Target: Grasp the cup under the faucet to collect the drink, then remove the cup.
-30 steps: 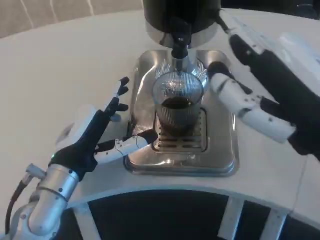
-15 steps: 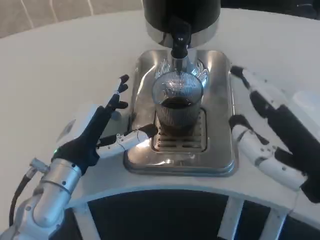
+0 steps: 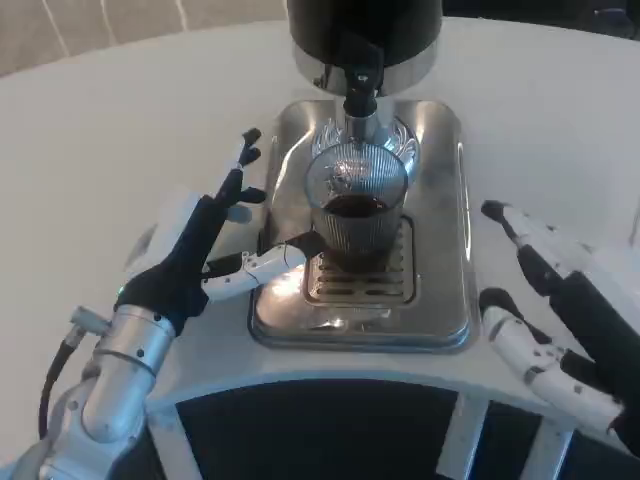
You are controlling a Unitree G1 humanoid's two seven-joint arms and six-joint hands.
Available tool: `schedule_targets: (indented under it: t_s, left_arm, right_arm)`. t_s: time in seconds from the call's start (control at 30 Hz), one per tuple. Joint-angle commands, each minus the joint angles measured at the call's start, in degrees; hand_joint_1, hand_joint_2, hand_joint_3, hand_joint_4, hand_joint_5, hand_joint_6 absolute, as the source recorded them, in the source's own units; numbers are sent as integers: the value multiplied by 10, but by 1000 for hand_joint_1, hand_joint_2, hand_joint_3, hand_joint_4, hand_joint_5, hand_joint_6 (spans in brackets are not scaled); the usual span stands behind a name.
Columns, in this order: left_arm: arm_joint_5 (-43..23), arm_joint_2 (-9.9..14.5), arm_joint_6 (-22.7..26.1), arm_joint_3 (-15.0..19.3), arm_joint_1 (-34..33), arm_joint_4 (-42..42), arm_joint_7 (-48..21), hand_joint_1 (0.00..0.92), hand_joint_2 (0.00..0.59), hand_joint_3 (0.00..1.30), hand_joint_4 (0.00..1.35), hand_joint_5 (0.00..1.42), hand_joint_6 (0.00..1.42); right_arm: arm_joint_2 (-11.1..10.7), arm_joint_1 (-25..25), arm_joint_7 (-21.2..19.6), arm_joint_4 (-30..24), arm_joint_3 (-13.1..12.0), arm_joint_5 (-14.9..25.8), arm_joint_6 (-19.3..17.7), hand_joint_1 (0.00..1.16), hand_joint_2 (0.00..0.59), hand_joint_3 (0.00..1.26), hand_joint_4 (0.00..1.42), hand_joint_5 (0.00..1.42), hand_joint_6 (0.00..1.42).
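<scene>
My right hand (image 3: 555, 320) is nearest, raised above the right edge of the white counter (image 3: 120, 130), its fingers spread and holding nothing; one white-and-black fingertip (image 3: 497, 211) points toward the right rim of the shiny steel drip tray (image 3: 440, 300), apart from it. My silver left forearm (image 3: 115, 385) rises from the lower left corner, slanting up toward the tray. My left hand (image 3: 200, 250) sits just beside the tray's left edge, fingers fanned apart, empty. Its upper fingers point away up the counter, while the lowest finger (image 3: 270, 260) reaches sideways over the tray's rim, its dark tip just beside the base of the cup; whether it touches I cannot tell. The clear ribbed glass cup (image 3: 356, 205) stands upright on the slotted grate in the middle of the tray, dark drink filling its lower part. Directly above its mouth hangs the black faucet (image 3: 360, 85), mounted on the black, chrome-banded dispenser (image 3: 365, 30) at the far edge.
</scene>
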Motion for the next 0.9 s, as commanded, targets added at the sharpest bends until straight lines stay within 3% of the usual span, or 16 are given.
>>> schedule_targets:
  t_s: [0.03,0.37,0.7,0.9]
  left_arm:
    - [-3,-8,-37,2,-8,25,26,308,59,0,0,266,320]
    - [-16,-16,-102,-4,-34,92,3,386,59,0,3,311,361]
    - [-23,-24,-113,-12,-65,131,-28,404,58,0,21,338,395]
    - [-18,-30,-117,-16,-81,144,-29,400,55,7,79,415,486]
  right_arm:
    - [18,13,19,-9,-10,-7,-17,0,567,0,0,0,0]
    - [37,14,45,-9,-19,-23,-25,0,575,0,0,0,0]
    - [55,22,51,-9,-19,-34,-40,0,582,0,0,0,0]
    - [70,35,52,-9,-26,-35,-57,0,583,0,0,0,0]
